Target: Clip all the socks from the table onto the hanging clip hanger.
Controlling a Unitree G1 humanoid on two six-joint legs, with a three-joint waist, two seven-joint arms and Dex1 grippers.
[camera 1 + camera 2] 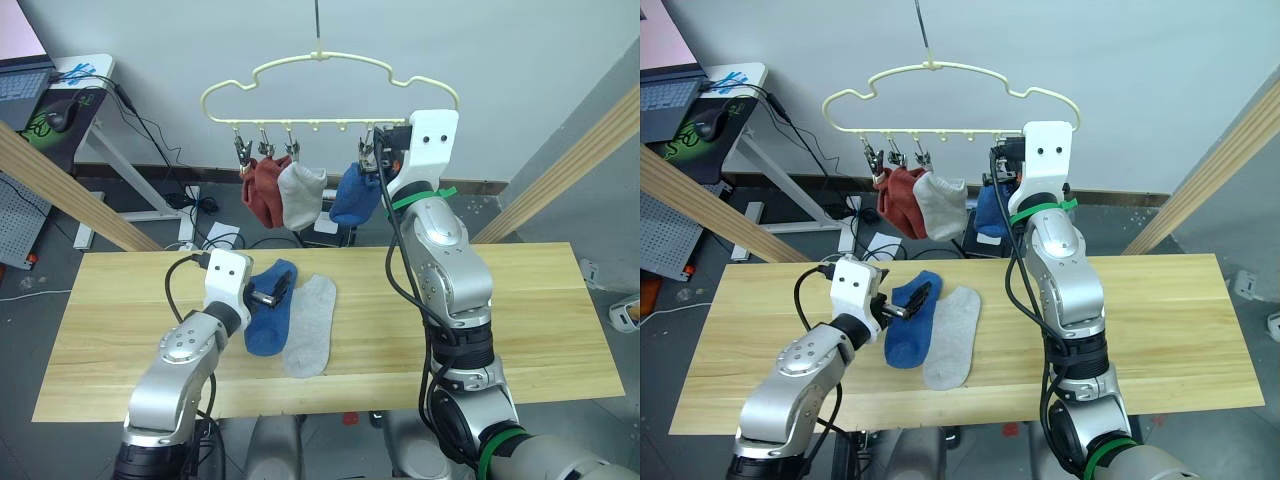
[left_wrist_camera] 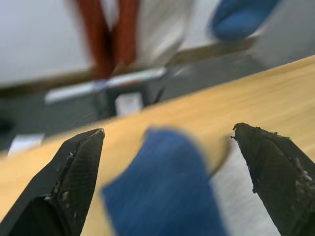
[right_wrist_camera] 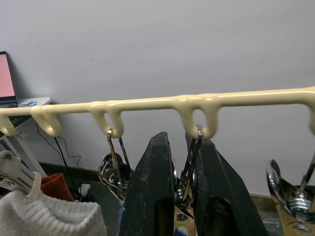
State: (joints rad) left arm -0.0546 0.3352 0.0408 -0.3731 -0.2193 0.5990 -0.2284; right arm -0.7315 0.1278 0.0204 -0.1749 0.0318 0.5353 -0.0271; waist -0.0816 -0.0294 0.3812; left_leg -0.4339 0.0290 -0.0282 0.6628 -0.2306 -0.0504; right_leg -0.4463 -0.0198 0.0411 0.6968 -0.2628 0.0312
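Observation:
The pale-yellow clip hanger (image 1: pixel 330 75) hangs above the far side of the table (image 1: pixel 520 300). From its clips hang two rust-red socks (image 1: pixel 262 192), a light grey sock (image 1: pixel 301 196) and a blue sock (image 1: pixel 355 196). My right gripper (image 3: pixel 184 191) is raised to the hanger and shut on a metal clip (image 3: pixel 191 167) just above the hung blue sock. On the table lie a blue sock (image 1: pixel 268 318) and a light grey sock (image 1: pixel 311 328), side by side. My left gripper (image 1: pixel 270 293) is open low over the top end of the blue sock (image 2: pixel 162 191).
Thick wooden poles slant past the table on the left (image 1: pixel 60 190) and on the right (image 1: pixel 570 170). A desk with a laptop (image 1: pixel 25 80) stands at the back left. Cables (image 1: pixel 190 200) lie on the floor behind the table.

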